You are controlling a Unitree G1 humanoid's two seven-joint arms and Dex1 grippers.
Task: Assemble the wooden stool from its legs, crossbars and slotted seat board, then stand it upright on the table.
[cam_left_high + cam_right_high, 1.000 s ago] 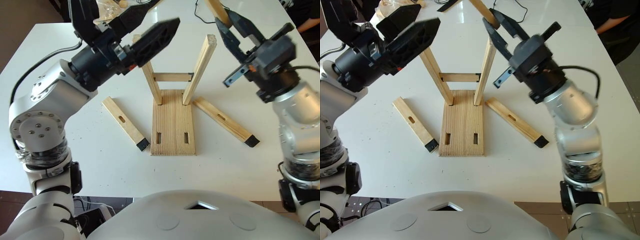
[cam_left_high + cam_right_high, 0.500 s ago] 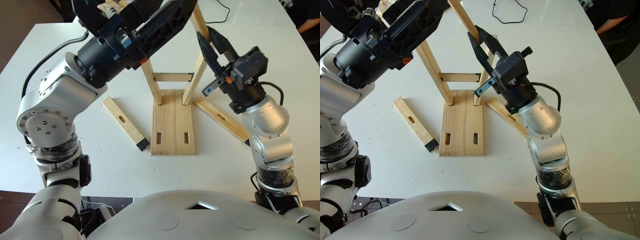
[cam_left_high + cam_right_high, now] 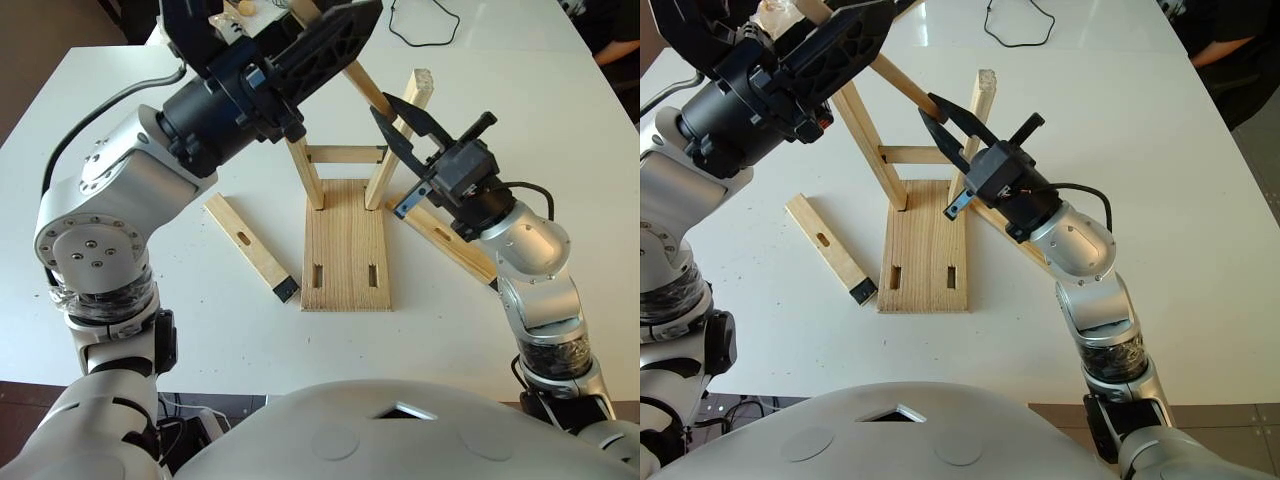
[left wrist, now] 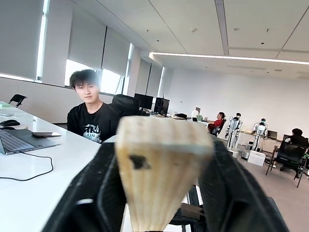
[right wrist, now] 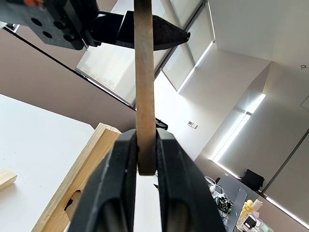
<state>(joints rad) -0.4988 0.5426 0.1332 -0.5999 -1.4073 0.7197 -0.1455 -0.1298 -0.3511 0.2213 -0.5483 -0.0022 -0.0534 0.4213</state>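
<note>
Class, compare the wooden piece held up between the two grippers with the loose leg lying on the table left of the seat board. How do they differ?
The held piece slants in the air; the loose leg lies flat on the table. The held piece is clamped by the left gripper and right gripper; the loose leg is untouched. Both are pale wood.

The white surface carries the slotted seat board, lying flat at its middle. A loose leg lies just to the left of the board, angled, with a slot in its face and a black tip at its near end. A second leg lies just right of the board. A black cable loops far beyond the board.
</note>
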